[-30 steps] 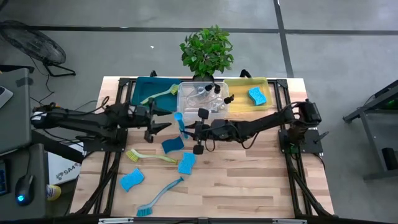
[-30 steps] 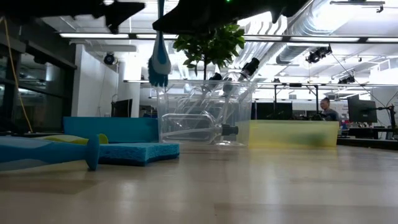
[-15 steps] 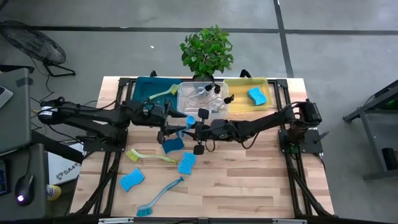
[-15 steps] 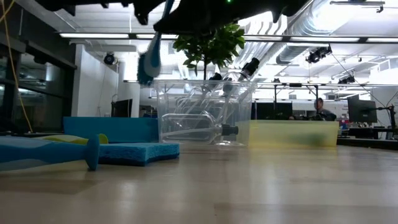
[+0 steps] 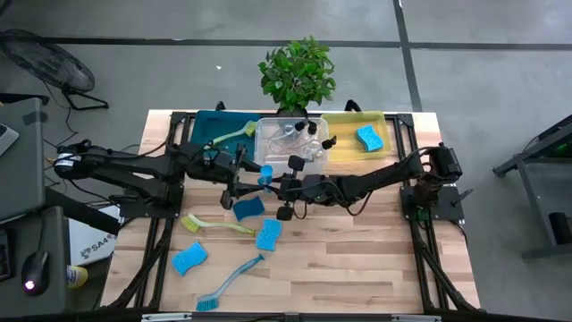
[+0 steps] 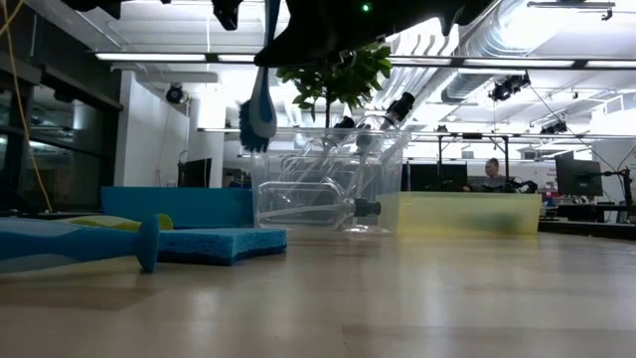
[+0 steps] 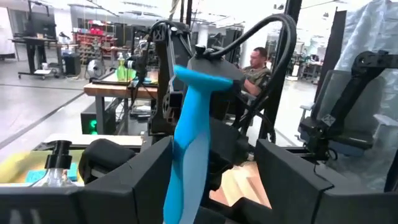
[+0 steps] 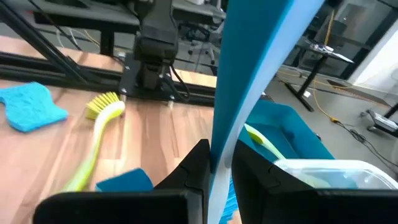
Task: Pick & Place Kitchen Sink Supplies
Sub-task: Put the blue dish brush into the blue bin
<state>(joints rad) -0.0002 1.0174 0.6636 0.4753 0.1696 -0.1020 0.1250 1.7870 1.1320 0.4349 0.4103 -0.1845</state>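
A blue long-handled dish brush [image 5: 264,176] hangs above the middle of the table, with my right gripper [image 5: 277,184] shut on its handle. Its bristle head [image 6: 258,111] points down, well clear of the table. My left gripper [image 7: 208,186] is open and reaches in from the left. Its two fingers stand on either side of the brush's handle [image 7: 189,143], below the handle's flat end [image 7: 202,76]. I cannot tell whether either finger touches it. My right gripper pinches the blue brush's handle [image 8: 219,155] between its two fingers, partway along its length. The fingers come roughly level from the table's right and lie across the handle. The brush hangs near upright, head down, lifted clear of the table.
On the table lie a yellow-green brush [image 5: 215,224], another blue brush [image 5: 229,286] and blue sponges [image 5: 248,207] [image 5: 268,234] [image 5: 189,258]. At the back stand a teal bin [image 5: 207,125], a clear bin [image 5: 288,154] with bottles, a yellow bin [image 5: 344,125] with a sponge, and a plant [image 5: 298,73].
My left gripper has gone toward the table's right and a little up, to the brush held by my right gripper, so that its open fingers now stand around the handle. The brush's head has swung slightly back and forth under my right gripper.
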